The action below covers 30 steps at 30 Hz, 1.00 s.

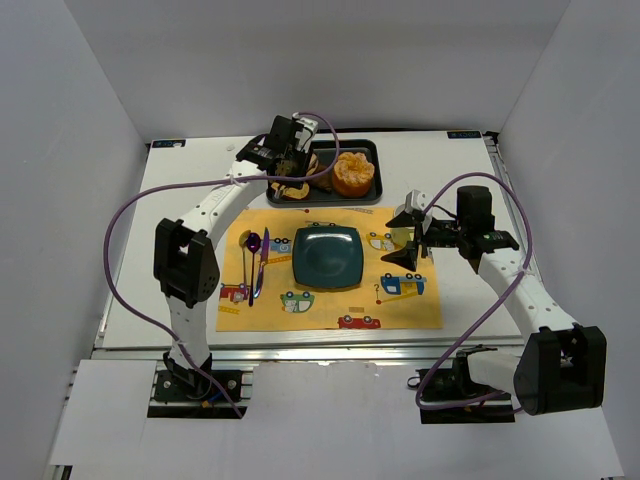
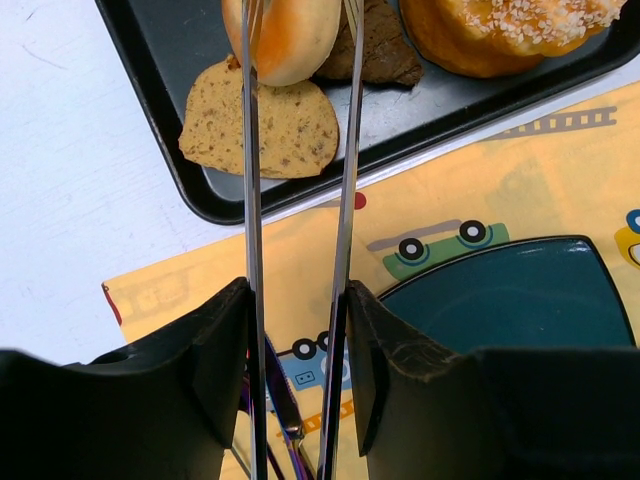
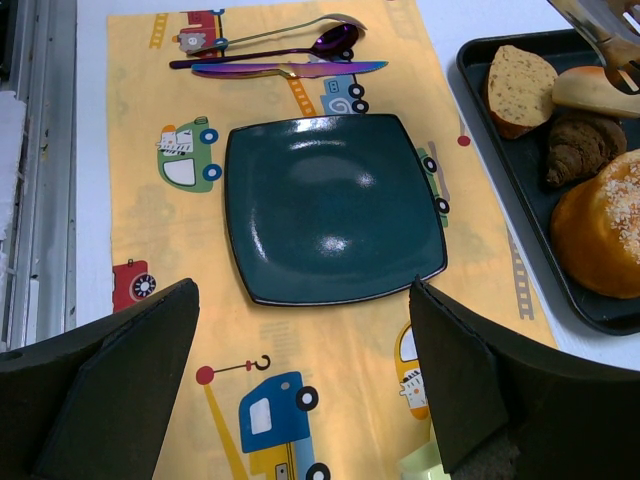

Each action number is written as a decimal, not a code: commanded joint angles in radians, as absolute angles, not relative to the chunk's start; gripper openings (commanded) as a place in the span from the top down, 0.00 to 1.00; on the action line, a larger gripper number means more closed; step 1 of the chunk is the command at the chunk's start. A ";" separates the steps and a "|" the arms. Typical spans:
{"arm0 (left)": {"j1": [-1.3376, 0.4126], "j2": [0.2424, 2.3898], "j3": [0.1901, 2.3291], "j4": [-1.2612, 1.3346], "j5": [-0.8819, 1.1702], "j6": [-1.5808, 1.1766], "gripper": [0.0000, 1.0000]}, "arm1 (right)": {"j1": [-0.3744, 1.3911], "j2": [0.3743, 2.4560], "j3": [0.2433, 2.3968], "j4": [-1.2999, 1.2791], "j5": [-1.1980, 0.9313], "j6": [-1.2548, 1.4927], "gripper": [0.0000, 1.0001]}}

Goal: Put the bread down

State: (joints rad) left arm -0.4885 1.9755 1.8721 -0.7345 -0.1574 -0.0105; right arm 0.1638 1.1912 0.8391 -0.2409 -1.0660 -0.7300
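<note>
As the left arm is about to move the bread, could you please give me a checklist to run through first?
1. Left hand closed on the tongs: ok.
2. Tong tips clamp the bread from both sides: ok.
3. Bread lifted clear of the toast slice and tray: cannot tell.
4. Plate bare, ready to receive it: ok.
5. Right hand open, beside the plate rather than above it: ok.

plate (image 1: pixel 327 257) open above, cutlery (image 1: pixel 257 264) just left, right hand (image 1: pixel 402 240) just right
</note>
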 commanded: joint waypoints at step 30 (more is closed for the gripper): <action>-0.492 2.008 1.908 -0.761 -0.195 -0.003 0.87 | 0.156 1.180 0.830 -0.255 -1.097 -0.741 0.11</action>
State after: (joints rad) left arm -0.4885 2.0445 1.8729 -0.7563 -0.1768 -0.0067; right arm 0.1631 1.1912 0.8349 -0.2420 -1.0725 -0.7338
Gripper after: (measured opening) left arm 0.338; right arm 0.895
